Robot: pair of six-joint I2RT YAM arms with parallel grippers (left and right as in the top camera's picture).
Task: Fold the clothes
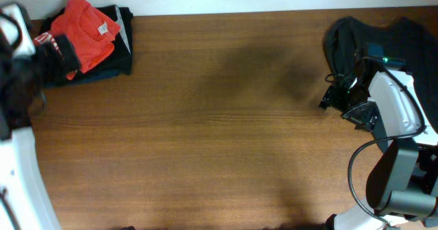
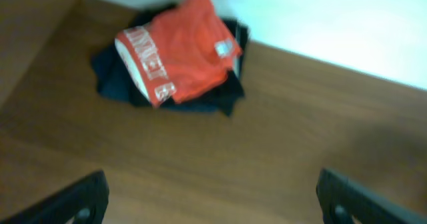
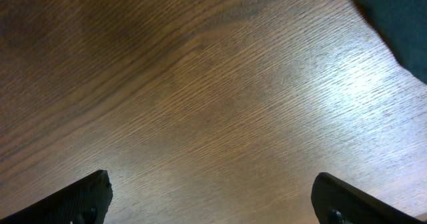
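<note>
The red-orange T-shirt [image 1: 85, 31] lies folded on top of a pile of dark garments [image 1: 116, 52] at the table's far left corner. In the left wrist view the shirt [image 2: 187, 44] shows white lettering along its folded edge. My left gripper [image 1: 49, 46] is open and empty, held above the table short of the pile; its fingers frame bare wood in the left wrist view [image 2: 210, 201]. My right gripper [image 1: 330, 96] is open and empty over bare table at the right, as the right wrist view [image 3: 210, 201] shows.
A larger dark grey T-shirt [image 1: 390, 35] lies crumpled at the far right corner, partly under my right arm; its edge shows in the right wrist view [image 3: 400, 17]. The wooden table [image 1: 219, 120] ends at a white wall along the back.
</note>
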